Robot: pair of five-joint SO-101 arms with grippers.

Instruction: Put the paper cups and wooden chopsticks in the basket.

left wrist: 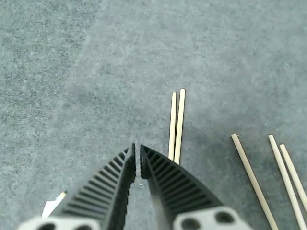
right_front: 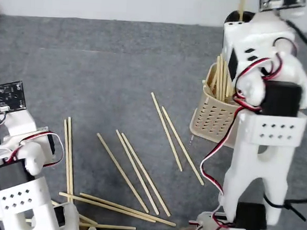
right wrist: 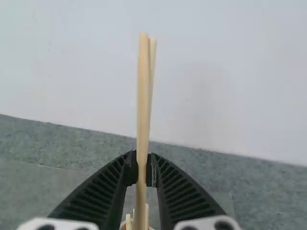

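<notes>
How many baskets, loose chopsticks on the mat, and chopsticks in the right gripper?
Basket: 1
Loose chopsticks on the mat: at least 10, some partly hidden
Held chopsticks in the right gripper: 2
Total: at least 13

Chopsticks (right_front: 166,131) lie scattered on the grey table (right_front: 120,55) beside the basket (right_front: 216,119)
</notes>
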